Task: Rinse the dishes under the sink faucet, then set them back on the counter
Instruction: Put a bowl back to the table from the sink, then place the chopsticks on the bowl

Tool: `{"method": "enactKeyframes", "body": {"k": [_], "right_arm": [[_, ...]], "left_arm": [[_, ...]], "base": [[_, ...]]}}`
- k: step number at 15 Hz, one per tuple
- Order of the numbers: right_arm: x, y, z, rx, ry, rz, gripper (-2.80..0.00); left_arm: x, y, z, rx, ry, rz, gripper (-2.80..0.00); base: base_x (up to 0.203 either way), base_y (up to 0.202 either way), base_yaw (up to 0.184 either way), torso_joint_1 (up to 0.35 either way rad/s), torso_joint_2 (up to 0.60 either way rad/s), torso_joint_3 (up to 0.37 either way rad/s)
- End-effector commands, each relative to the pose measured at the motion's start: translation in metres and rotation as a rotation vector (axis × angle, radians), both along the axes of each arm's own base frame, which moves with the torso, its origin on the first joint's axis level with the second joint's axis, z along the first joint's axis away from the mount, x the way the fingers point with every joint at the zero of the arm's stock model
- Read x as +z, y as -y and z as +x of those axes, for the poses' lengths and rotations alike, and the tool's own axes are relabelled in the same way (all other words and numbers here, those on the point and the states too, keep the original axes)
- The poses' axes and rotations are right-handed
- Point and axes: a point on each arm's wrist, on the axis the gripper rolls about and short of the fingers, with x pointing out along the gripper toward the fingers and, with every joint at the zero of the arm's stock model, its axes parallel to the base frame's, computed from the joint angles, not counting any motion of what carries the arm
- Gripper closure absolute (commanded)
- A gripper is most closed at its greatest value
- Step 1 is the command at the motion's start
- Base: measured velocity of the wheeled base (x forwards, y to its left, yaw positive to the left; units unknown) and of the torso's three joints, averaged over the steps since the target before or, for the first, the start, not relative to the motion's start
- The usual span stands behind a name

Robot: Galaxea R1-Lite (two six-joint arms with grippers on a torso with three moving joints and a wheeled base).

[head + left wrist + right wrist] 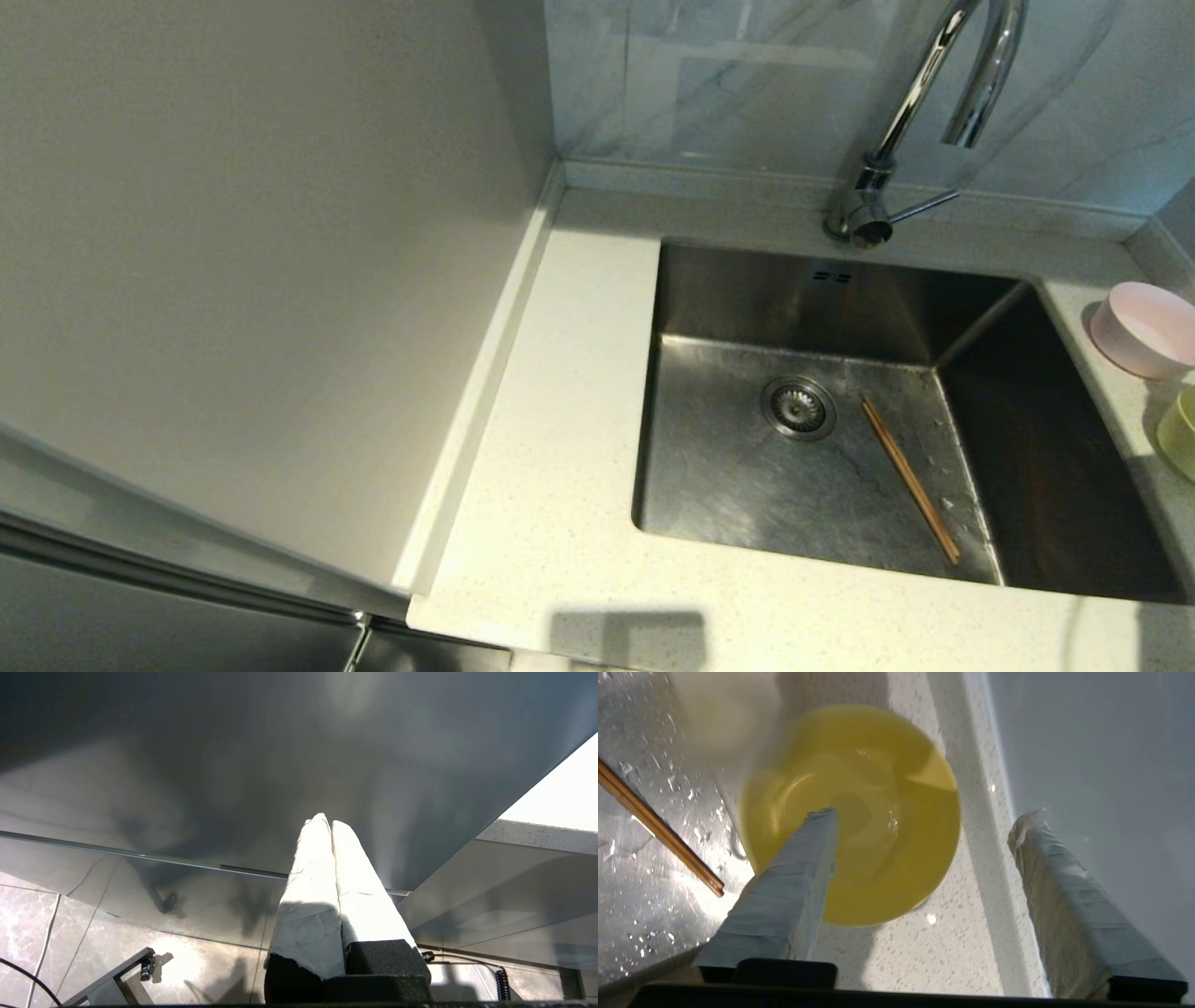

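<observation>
Right gripper [924,826], jaws apart, hangs over the yellow bowl [878,812] on the worktop [906,947]; straddle 1 rim wall squarely. Left gripper [331,826], jaws together, parked.

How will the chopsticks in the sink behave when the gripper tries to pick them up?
The chopsticks look thin and stiff, lying flat on the sink floor, so getting fingers under them may be hard. Water drops around them suggest slipperiness. As a loose pair, they may separate or roll.

The left gripper [331,823] hangs low with its white-wrapped fingers [313,891] pressed together, facing a dark cabinet front [233,765] above a marbled tile floor [28,924].
</observation>
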Motion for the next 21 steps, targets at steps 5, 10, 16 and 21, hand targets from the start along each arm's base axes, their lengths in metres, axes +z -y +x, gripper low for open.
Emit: {"method": "enactKeyframes", "body": {"k": [5,10,16,21], "right_arm": [[0.013,-0.033,0.009,0.133,0.039,-0.036,-2.8],[0.024,-0.087,0.039,0.345,0.153,-0.15,-2.8],[-0.013,-0.133,0.062,0.557,-0.011,-0.23,-2.8],[-0.051,-0.15,0.098,0.63,-0.127,-0.198,-2.8]], "left_arm": [[0.0,0.0,0.0,0.0,0.003,-0.001,0.0],[0.0,0.0,0.0,0.0,0.003,-0.001,0.0],[0.0,0.0,0.0,0.0,0.003,-0.001,0.0],[0.0,0.0,0.0,0.0,0.003,-0.001,0.0]], "base": [[0.0,0.0,0.0,0.0,0.0,0.0],[0.0,0.0,0.0,0.0,0.0,0.0],[0.0,0.0,0.0,0.0,0.0,0.0],[0.0,0.0,0.0,0.0,0.0,0.0]]}}
